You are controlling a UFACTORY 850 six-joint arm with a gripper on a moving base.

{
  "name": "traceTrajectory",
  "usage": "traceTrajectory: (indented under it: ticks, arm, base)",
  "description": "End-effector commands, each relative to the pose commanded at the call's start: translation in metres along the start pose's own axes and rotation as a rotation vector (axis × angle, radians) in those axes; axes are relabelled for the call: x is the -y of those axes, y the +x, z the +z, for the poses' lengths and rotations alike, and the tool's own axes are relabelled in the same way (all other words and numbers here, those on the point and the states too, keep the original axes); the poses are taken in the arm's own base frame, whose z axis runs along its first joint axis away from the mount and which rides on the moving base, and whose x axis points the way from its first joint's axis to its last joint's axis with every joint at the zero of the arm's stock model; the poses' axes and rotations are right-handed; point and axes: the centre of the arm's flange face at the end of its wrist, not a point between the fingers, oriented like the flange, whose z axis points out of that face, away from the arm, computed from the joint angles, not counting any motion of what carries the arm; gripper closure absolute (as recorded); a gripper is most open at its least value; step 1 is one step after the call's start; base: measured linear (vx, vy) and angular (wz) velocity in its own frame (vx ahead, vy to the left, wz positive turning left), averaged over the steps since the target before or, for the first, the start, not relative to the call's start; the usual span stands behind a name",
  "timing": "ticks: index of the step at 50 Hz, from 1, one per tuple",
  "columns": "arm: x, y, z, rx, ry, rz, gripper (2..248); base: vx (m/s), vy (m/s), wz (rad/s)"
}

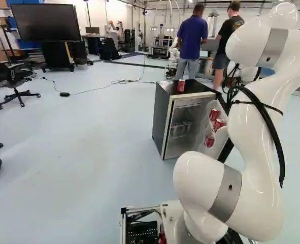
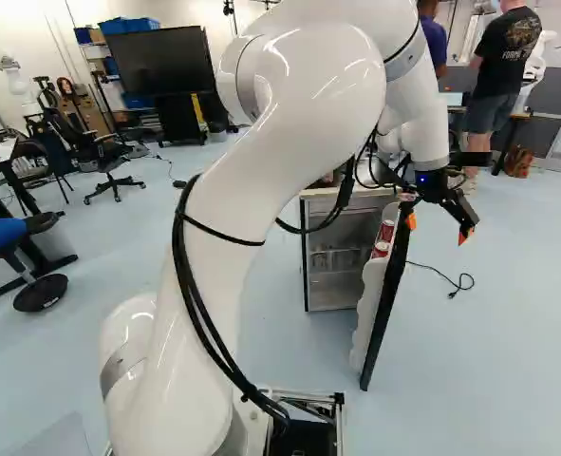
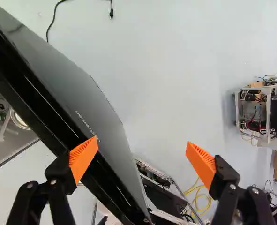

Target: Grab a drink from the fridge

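Red can (image 1: 180, 86) atop fridge (image 1: 161, 119), open door (image 2: 386, 296) near gripper (image 2: 439, 228), fingers spread wide, black cable (image 3: 111, 14) on floor (image 2: 508, 332)

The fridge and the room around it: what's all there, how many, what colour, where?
Fridge: one, black, ahead
Fridge door: one, black outside, standing open
Can: one, red, on the fridge
Door cans: three, red, in the door
Shelf items: several, pale, inside the fridge
Screen: one, black, left in both base views
Office chair: at least one, black, left in both base views
Stool: one, blue-seated, left in right base view
Cables: several, black, on the floor
Another robot: at least one, white, beyond the fridge
Arm: one, white, in both base views
Pincer: one, black with orange pads, open, beside the door
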Motion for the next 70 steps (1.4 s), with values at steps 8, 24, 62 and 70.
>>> traceTrajectory:
  ticks: [8, 24, 62, 70]
  arm:
    - [0.010, -0.008, -0.004, 0.004, 0.002, -0.018, 3]
    - [0.030, -0.024, -0.012, 0.011, 0.006, -0.057, 3]
    - [0.085, -0.053, -0.031, 0.007, 0.018, -0.154, 3]
    - [0.097, -0.057, -0.035, 0.004, 0.021, -0.174, 3]
  base:
    - [0.000, 0.000, 0.000]
    - [0.000, 0.000, 0.000]
    - [0.000, 0.000, 0.000]
    - [0.000, 0.000, 0.000]
